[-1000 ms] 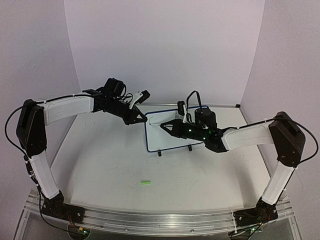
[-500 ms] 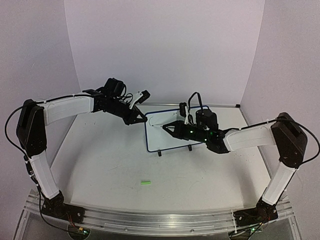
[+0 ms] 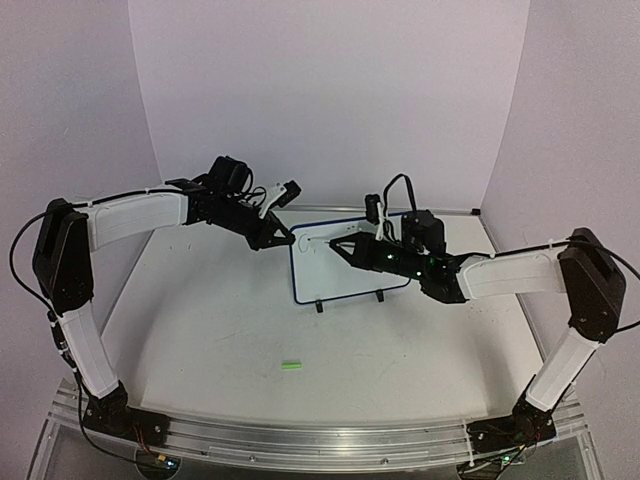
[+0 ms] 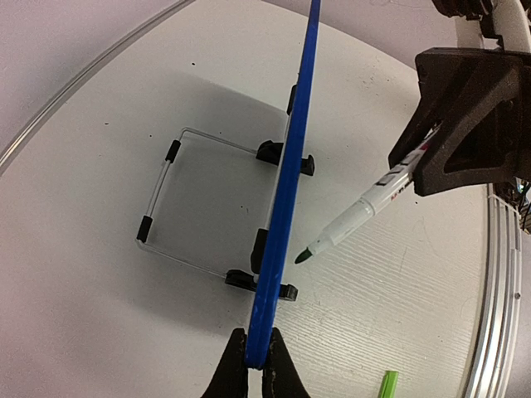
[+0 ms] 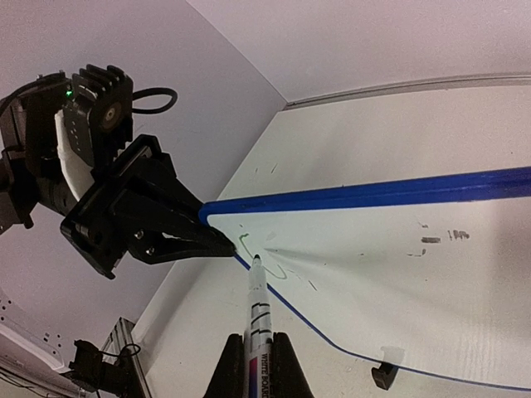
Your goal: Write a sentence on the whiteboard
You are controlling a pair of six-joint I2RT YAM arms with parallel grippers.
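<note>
One smooth, round-cornered whiteboard (image 3: 325,275), thin blue rim.

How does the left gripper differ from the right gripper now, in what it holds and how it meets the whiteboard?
The left gripper pinches the thin blue rim of the small white whiteboard at a corner; the right gripper clamps a white marker pen. The left gripper meets the board edge-on; the right gripper faces its writing surface, pen tip close to it. Both are black and shut.
</note>
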